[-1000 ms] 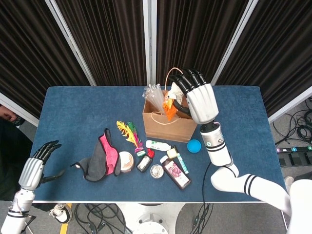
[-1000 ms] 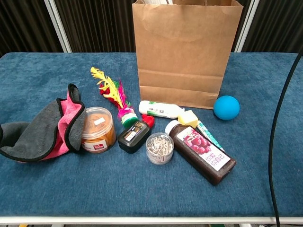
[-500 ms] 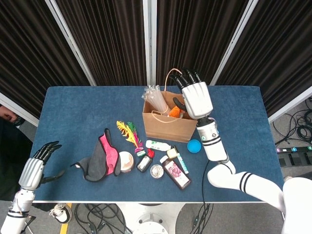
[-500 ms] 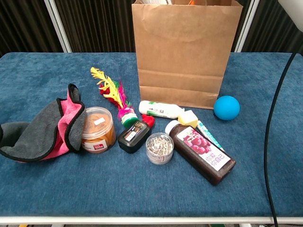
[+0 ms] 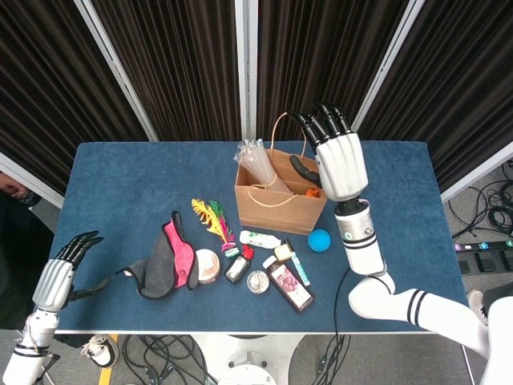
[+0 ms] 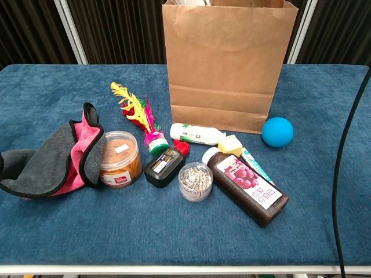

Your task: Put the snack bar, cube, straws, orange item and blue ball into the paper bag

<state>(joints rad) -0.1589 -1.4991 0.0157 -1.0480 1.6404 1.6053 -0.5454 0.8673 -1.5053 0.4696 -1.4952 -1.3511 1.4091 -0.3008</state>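
Paper bag [image 5: 276, 202], upright near the tabletop's [image 5: 128, 184] far edge, contents mostly hidden; straws [image 5: 255, 159] jut from its left corner, orange item [image 5: 313, 192] glimpsed inside; right hand [image 5: 341, 160] above the bag's right side, fingers spread, holding nothing; left hand [image 5: 60, 273] off the near-left corner, fingers loosely apart, empty; blue ball [image 6: 277, 131] just right of the bag's base; cube [image 6: 230, 145] between white bottle [image 6: 194, 134] and brown bottle [image 6: 249, 182], which half covers a tube; feather shuttlecock [image 6: 139, 119], cloth [image 6: 52, 156], jar [image 6: 120, 159] leftward.

Bright, even overhead light, soft short shadows, both views sharp, backdrop dark.
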